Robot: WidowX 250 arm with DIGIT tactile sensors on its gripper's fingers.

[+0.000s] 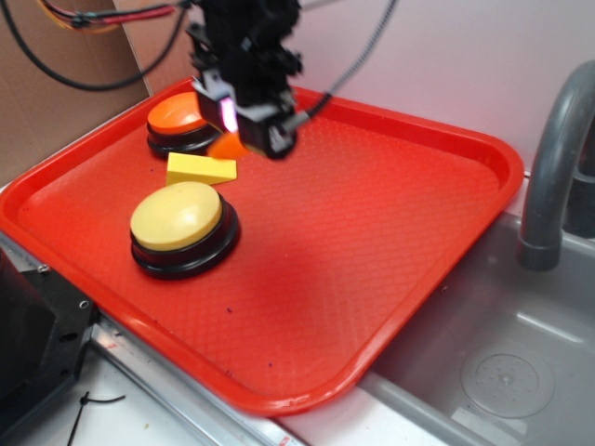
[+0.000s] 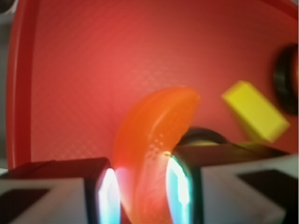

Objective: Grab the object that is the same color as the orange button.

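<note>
Red textured plastic forms the tray (image 1: 390,242) that fills most of your exterior view; its raised rim runs around all sides, and the near-right corner overhangs the grey sink basin (image 1: 502,372). A grey faucet pipe (image 1: 548,177) rises just beyond the tray's right edge. You have broad bare tray floor to the right and toward the near edge; the occupied ground lies at the far left.

There, the orange button (image 1: 178,115) sits on its black base close to the far-left rim. The yellow wedge block (image 1: 202,168) lies just in front of it, and the larger yellow-topped button (image 1: 177,216) stands nearer still, toward the left rim.

The gripper (image 1: 244,130) hangs just right of the orange button, above the tray floor. In your wrist view the gripper (image 2: 140,186) is narrowed on the orange crescent (image 2: 154,140): both lit fingers (image 2: 180,186) press its lower flanks, and its curved upper end arcs out to the right beyond them. In the exterior view only a small tip of the orange crescent (image 1: 226,146) shows under the gripper, beside the wedge's far-right corner; you cannot tell there whether it touches the floor. The wrist view also shows the yellow wedge block (image 2: 254,111) to the right, apart from the crescent.

No brand, label or legible writing is visible in either view.
</note>
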